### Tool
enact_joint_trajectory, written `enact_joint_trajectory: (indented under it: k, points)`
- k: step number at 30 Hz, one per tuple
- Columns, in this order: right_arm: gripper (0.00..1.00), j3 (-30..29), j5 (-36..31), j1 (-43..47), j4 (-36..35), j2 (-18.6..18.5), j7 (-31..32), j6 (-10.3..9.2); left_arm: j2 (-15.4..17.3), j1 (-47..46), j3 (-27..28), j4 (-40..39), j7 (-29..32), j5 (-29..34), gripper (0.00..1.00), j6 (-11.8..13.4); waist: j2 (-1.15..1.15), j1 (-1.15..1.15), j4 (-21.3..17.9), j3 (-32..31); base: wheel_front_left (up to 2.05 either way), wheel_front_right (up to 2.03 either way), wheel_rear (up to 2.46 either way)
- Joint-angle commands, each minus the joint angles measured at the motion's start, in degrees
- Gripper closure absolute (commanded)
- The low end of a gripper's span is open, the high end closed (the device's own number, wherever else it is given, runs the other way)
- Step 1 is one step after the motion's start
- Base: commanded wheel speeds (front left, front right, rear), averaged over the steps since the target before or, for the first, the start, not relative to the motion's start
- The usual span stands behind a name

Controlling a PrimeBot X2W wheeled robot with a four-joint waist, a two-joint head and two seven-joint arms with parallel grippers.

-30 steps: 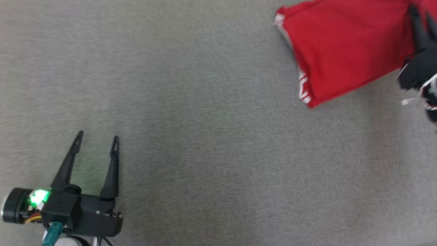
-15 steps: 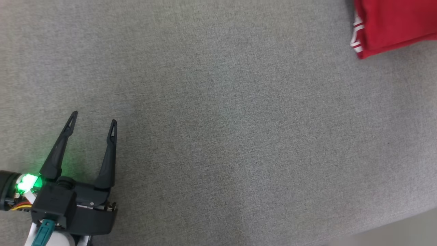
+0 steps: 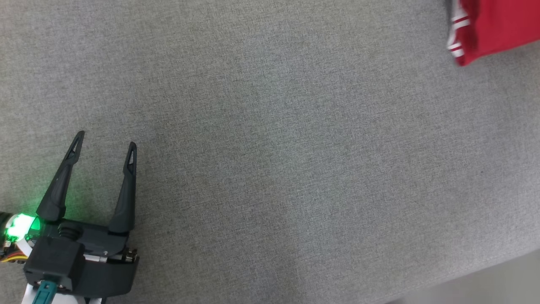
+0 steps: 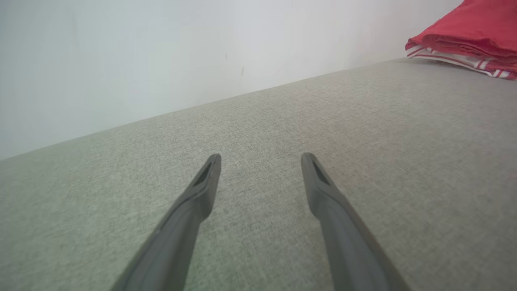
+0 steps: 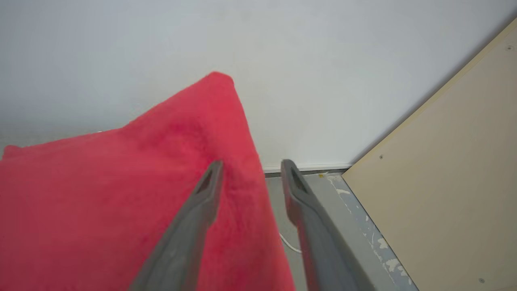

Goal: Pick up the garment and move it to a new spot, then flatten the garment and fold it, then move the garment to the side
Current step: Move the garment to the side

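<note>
The garment (image 3: 493,25) is a red, folded piece with white-striped trim, lying on the grey padded surface (image 3: 270,147) at the top right corner of the head view. The left wrist view has the garment (image 4: 464,40) far off at the upper right. My left gripper (image 3: 105,140) rests at the lower left, open and with nothing in it, far from the garment; its fingers (image 4: 261,157) point across bare grey cloth. My right gripper (image 5: 252,163) hovers over the right edge of the garment (image 5: 121,194), jaws parted, with no cloth pinched between them.
The padded surface ends at the lower right, where pale floor (image 3: 485,283) begins. A white wall (image 4: 161,48) stands behind the surface. Beyond the garment's edge, the right wrist view has grey floor with a white cable (image 5: 291,242) and a beige board (image 5: 444,194).
The head camera has shifted, so the garment now sits further into the top right corner and the right gripper has left that view. The left gripper stays open.
</note>
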Motion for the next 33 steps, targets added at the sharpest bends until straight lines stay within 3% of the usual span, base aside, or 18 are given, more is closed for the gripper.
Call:
enact_joint_trajectory:
  k: [1, 9, 18, 33]
  points:
    - [0.0, 0.3, -0.2, -0.6, 0.3, 0.2, -1.0, -0.17, -0.2, 0.6, -0.1, 0.5, 0.3, 0.3, 0.0, 0.4, 0.0, 0.0, 0.0, 0.0, 0.0, 0.0, 0.0]
    - [0.0, 1.7, -1.1, -0.1, -0.8, 1.1, -3.5, -0.17, -0.9, 0.8, -0.4, 2.1, -0.7, -0.9, 0.0, 1.2, 0.0, 0.0, 0.5, -2.3, 0.0, 0.0, 0.0]
    - [0.0, 0.6, 0.2, 5.4, -7.6, 3.6, -5.3, -0.17, -2.9, 3.3, 0.6, 6.6, -3.2, -3.1, 0.0, 3.0, 0.0, 0.0, 2.9, -11.7, 0.0, 0.0, 0.0]
    - [0.0, -6.5, -2.9, 30.2, -24.7, 9.0, -5.2, -0.18, -5.8, 12.7, 4.7, 9.4, -4.1, -6.9, 0.0, 5.7, 0.0, 0.0, 4.3, -27.0, 0.0, 0.0, 0.0]
